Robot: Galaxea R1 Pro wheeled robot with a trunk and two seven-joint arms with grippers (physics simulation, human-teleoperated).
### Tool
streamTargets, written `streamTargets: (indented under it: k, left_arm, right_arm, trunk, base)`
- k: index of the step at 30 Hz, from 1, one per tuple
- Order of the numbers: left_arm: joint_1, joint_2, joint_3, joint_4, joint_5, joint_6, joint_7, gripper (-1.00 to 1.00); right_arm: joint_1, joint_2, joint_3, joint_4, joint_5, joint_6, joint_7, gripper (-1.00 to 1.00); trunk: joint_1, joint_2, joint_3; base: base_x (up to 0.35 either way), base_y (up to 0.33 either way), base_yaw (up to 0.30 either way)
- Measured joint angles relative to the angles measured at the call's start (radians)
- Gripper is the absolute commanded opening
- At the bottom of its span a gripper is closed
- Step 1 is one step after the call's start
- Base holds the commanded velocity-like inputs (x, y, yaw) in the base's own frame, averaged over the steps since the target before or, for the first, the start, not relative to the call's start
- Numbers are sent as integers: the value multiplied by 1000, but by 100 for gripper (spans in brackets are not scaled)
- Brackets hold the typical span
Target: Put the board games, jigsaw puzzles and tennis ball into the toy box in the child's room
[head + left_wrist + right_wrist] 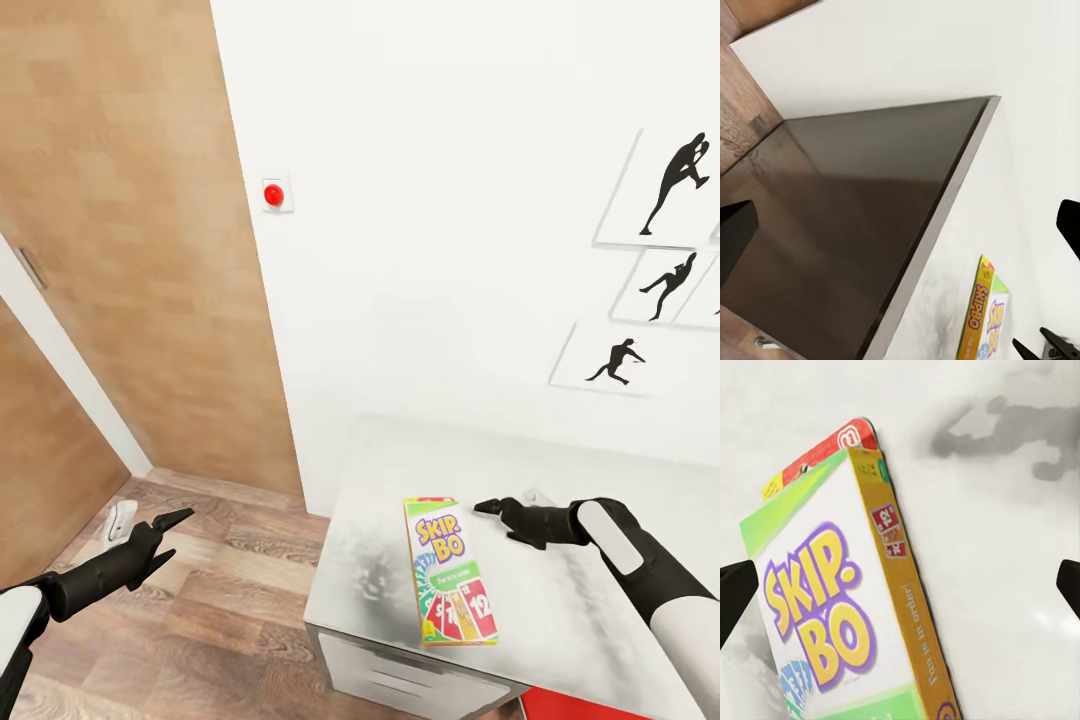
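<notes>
Two grippers were out: the right gripper [487, 507] sat with fingers spread apart and nothing in them, just beside the far end of the SKIP-BO box [450, 571], which lay flat on the table [580, 620]. Left gripper [172, 536] was also spread, off the table's side above the floor [230, 600].

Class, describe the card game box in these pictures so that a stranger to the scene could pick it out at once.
Find the light-grey table against the white wall with athlete silhouette prints. Lying flat near its left edge is the board game. Its yellow "SKIP-BO" lettering on white marks it out.
</notes>
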Motion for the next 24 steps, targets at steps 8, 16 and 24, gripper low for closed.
streamTargets:
  k: [8, 16, 24]
  left_arm:
    - [0, -1, -2, 0, -1, -1, 0, 100]
    - [0, -1, -3, 0, -1, -1, 0, 100]
    - [0, -1, -3, 0, -1, -1, 0, 100]
  right_arm:
    - [-5, 11, -3, 3, 2, -9, 3, 100]
    - [-7, 16, -8, 4, 4, -12, -3, 100]
    - [-8, 16, -15, 7, 3, -12, -5, 100]
  trunk:
    - [0, 0, 0]
    - [0, 0, 0]
    - [0, 0, 0]
  base:
    - [0, 0, 4]
    - [0, 0, 157]
    - [0, 0, 241]
